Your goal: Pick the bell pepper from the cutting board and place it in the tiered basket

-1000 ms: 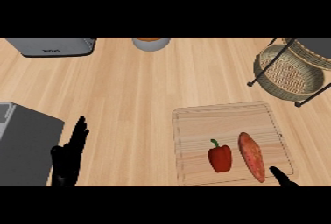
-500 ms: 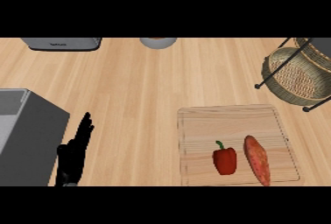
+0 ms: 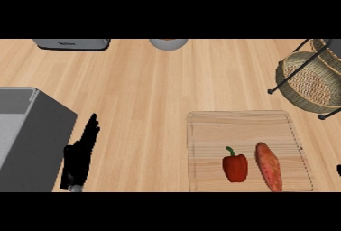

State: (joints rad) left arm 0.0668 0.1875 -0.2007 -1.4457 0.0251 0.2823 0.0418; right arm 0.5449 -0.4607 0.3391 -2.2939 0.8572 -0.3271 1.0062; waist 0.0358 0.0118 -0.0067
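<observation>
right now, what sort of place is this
Most likely a kitchen counter: a wooden counter top carries a cutting board with a red bell pepper and a sweet potato on it, a wire tiered basket stands at the right, and a grey appliance sits at the far edge.

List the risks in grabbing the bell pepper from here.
1. The sweet potato lies close beside the bell pepper on the cutting board, so a grasp might catch it too.
2. The tiered basket is partly cut off at the view's right edge, so the placement may be hard to aim.
</observation>
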